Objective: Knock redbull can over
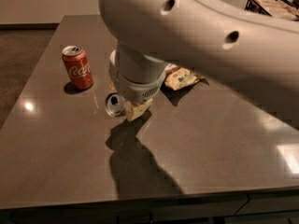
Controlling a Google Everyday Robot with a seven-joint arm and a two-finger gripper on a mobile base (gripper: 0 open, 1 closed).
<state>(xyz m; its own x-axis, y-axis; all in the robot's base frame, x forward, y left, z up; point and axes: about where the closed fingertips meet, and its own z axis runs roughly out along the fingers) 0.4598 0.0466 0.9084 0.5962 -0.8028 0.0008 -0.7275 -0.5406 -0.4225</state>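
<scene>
Of the redbull can [114, 105] I see only its shiny silver top with the pull-tab opening, turned toward the camera and the left. Its body is hidden behind my gripper. My gripper [137, 110] is low over the dark table [210, 139], right against the can's right side, below the wide grey wrist. The large pale arm fills the top and right of the camera view.
A red Coca-Cola can [78, 67] stands upright at the left, apart from the gripper. A crumpled snack bag [181, 77] lies behind the wrist to the right. The table's front edge runs along the bottom. A basket [273, 3] shows at the top right.
</scene>
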